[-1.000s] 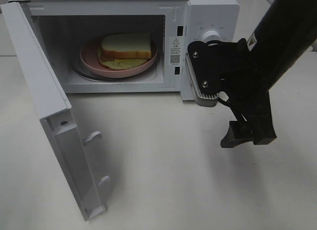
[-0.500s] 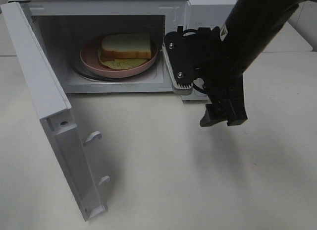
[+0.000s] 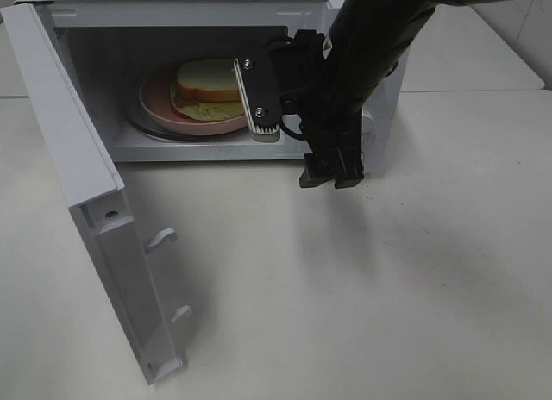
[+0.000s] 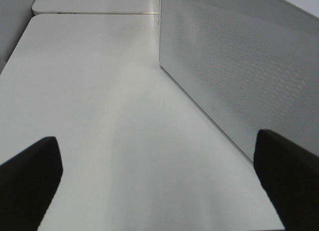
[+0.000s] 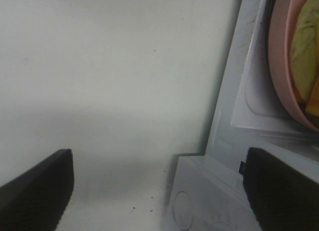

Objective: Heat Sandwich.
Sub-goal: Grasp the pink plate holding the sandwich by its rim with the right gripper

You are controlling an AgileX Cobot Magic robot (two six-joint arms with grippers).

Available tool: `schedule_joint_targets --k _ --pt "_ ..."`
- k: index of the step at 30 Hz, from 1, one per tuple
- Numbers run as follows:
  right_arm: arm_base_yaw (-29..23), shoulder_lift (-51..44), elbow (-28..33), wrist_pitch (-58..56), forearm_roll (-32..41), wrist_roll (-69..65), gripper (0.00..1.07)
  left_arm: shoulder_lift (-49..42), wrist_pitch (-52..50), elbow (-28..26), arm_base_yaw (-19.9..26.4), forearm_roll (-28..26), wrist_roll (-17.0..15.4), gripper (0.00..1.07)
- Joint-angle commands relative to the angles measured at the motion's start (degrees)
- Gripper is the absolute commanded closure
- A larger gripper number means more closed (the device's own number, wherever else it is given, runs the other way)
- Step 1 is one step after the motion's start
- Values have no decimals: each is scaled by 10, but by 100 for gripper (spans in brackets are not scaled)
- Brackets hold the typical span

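Records left gripper (image 4: 159, 188) spread wide, empty, over bench (image 4: 89, 91) beside perforated wall of microwave (image 4: 239, 66). Records door (image 3: 129, 279) open at frame left; sandwich (image 3: 207, 79) on pink plate (image 3: 159, 107) inside cavity (image 3: 103, 64), upper centre-left. Records right gripper (image 3: 329, 178) spread, empty, before cavity's lower right corner, frame centre.

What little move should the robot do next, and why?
Probably move the right hand on into the microwave. The sandwich already sits on the pink plate inside, the door hangs wide open, and that hand is empty.
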State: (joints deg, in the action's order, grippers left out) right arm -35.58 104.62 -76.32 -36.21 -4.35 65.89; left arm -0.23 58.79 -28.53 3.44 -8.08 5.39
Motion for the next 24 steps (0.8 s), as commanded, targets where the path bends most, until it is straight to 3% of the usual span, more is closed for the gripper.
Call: schedule_joint_targets --k 1,24 --pt "-1 11 -18 8 -4 -1 20 -13 2 2 -1 1 -2 5" --pt "-6 145 -155 40 -11 -3 24 -13 2 2 -1 1 -2 5"
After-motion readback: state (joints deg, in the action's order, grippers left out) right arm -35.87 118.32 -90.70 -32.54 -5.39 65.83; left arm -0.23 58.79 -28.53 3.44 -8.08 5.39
